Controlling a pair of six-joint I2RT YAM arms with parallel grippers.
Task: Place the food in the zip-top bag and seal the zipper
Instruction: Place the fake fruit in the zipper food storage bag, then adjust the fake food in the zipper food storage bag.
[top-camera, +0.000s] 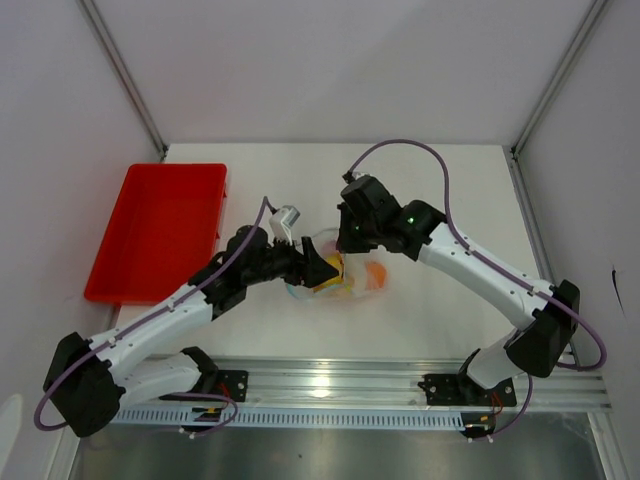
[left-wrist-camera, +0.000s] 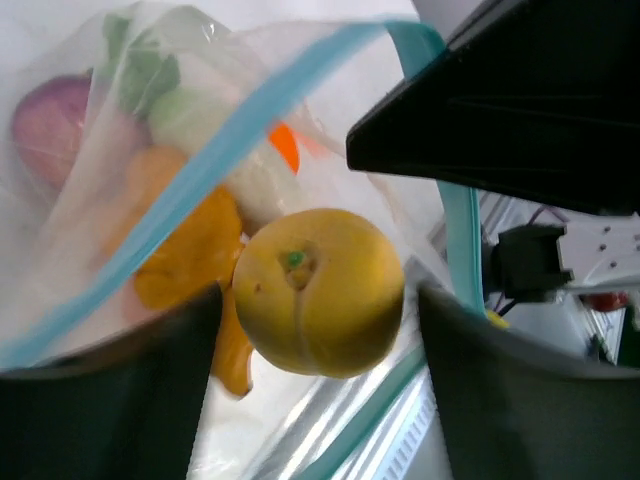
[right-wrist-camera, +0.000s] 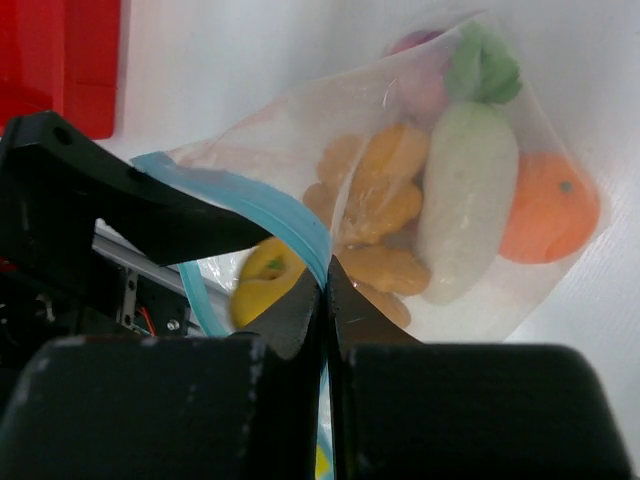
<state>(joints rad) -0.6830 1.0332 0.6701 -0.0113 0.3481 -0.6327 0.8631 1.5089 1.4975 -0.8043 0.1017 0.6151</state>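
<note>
The clear zip-top bag (top-camera: 352, 277) lies mid-table between both arms. Inside it are a white radish with a green top (right-wrist-camera: 468, 200), an orange fruit (right-wrist-camera: 548, 208), orange-brown pieces (right-wrist-camera: 382, 205) and a purple piece (left-wrist-camera: 48, 125). My right gripper (right-wrist-camera: 327, 275) is shut on the blue-teal zipper (right-wrist-camera: 260, 205) and holds the mouth up. My left gripper (left-wrist-camera: 320, 305) is open at the bag's mouth. A yellow peach-like fruit (left-wrist-camera: 320, 290) sits between its fingers (left-wrist-camera: 110, 395), with a thin gap on each side.
A red tray (top-camera: 160, 230) stands at the left, beside the left arm. The aluminium rail (top-camera: 400, 385) runs along the near edge. White walls enclose the table on three sides.
</note>
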